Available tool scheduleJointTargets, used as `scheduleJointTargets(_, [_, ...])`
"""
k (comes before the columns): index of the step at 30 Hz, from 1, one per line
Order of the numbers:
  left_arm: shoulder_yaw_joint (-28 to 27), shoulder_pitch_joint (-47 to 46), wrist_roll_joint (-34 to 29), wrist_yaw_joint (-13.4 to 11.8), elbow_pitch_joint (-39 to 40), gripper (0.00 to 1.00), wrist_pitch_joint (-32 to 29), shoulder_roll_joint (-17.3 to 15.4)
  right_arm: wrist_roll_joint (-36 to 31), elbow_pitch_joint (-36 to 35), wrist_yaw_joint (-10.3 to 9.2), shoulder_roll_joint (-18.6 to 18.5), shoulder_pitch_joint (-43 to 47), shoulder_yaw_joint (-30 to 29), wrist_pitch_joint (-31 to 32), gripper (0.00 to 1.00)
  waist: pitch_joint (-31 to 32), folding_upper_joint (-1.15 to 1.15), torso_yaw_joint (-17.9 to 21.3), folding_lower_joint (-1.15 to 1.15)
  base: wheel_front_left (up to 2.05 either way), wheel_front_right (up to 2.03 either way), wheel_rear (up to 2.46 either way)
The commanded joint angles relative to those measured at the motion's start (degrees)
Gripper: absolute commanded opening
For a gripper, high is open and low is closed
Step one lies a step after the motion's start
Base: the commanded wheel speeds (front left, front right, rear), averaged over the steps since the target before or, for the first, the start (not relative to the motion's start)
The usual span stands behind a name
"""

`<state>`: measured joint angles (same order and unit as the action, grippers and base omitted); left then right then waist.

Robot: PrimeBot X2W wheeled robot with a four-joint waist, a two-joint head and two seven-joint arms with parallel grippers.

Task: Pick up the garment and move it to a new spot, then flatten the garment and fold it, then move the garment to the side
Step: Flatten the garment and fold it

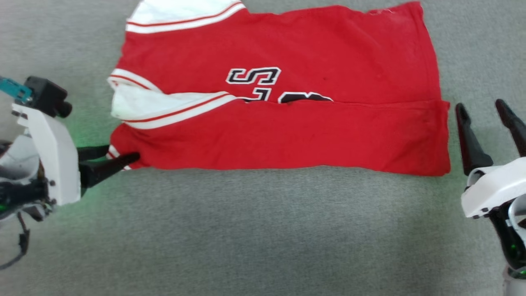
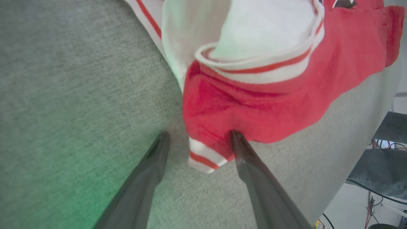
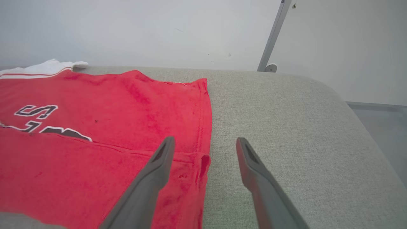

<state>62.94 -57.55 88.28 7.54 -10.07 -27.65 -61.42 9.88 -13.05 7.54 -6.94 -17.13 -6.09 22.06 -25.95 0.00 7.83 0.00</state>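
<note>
The soft red cotton T-shirt (image 1: pixel 287 135) with white sleeves and striped trim lay on the grey fabric-covered table (image 1: pixel 263 230). Its near side was folded up over the black lettering (image 1: pixel 254 76), and its long axis ran left to right across the head view. The left gripper (image 1: pixel 122 152) sat at the T-shirt's near left corner with its fingers (image 2: pixel 254 171) spread. The striped corner lay between them and one tip touched the red cloth, but nothing was gripped. The right gripper (image 1: pixel 480 105) stood just beside the right-hand hem, fingers apart and empty. Each arm was nearest its own end, so the next fold would probably carry the near edge away over the far part, across that axis.
</note>
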Motion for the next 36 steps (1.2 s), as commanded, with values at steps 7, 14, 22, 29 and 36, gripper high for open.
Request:
scheduleJointTargets(7, [1.4,1.0,3.7,-0.1,0.4,0.35,-5.3,0.9,-0.3,-0.4,-0.11,0.6,0.5,0.2,-0.7,1.00,-2.0,0.00,2.8,0.00,0.00,0.00,0.00])
scheduleJointTargets(14, [-0.7,1.2,4.2,-0.1,3.2,0.00,-5.5,-0.4,-1.6,-0.2,-0.11,-1.5,0.7,1.8,5.1,1.00,-2.3,0.00,2.2,0.00,0.00,0.00,0.00])
scheduleJointTargets(22, [-2.5,1.5,3.2,-0.1,6.8,0.00,-4.3,-1.0,1.1,1.9,-0.10,-0.7,-3.6,2.8,25.4,1.00,-3.9,0.00,1.1,0.00,0.00,0.00,0.00])
scheduleJointTargets(29, [-3.2,1.8,2.3,-0.1,7.8,0.00,-3.1,-0.1,0.3,2.4,-0.10,0.8,-5.2,3.8,36.7,0.83,-5.0,0.00,-0.1,0.00,0.00,0.00,0.00])
scheduleJointTargets(36, [-5.1,3.1,1.9,-0.1,8.3,0.00,2.3,-0.2,1.3,0.2,-0.10,-0.1,-4.0,2.8,35.4,0.00,-3.0,0.00,-1.1,0.00,0.00,0.00,0.00])
